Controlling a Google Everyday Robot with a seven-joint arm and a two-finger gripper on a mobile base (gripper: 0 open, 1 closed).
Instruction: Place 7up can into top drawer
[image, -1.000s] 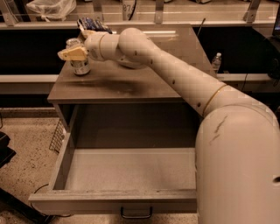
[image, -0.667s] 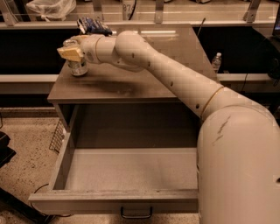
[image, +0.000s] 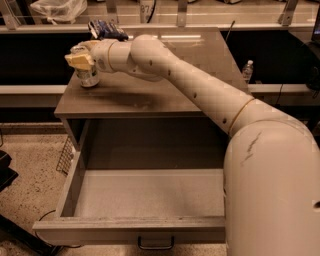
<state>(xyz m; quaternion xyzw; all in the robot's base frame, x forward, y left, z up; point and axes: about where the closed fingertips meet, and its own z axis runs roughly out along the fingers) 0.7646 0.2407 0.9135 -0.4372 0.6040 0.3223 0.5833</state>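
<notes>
Up at the left rear of the bench (image: 150, 95), the tool (image: 82, 60) sits at the top of the 7up can (image: 90, 78), which stands upright there. It is clamped on the can. Below, the top drawer (image: 150, 192) stands open. A dark blue packet (image: 106, 30) lies behind the can.

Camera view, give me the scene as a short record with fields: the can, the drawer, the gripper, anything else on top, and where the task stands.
can: 7up can upright on the cabinet top, near its left edge
drawer: top drawer pulled open below the cabinet top, can not in it
gripper: gripper at the can's upper part, arm reaching in from the right
other: dark blue snack packet at the back edge, behind the can
task status: can not yet in the drawer
</notes>
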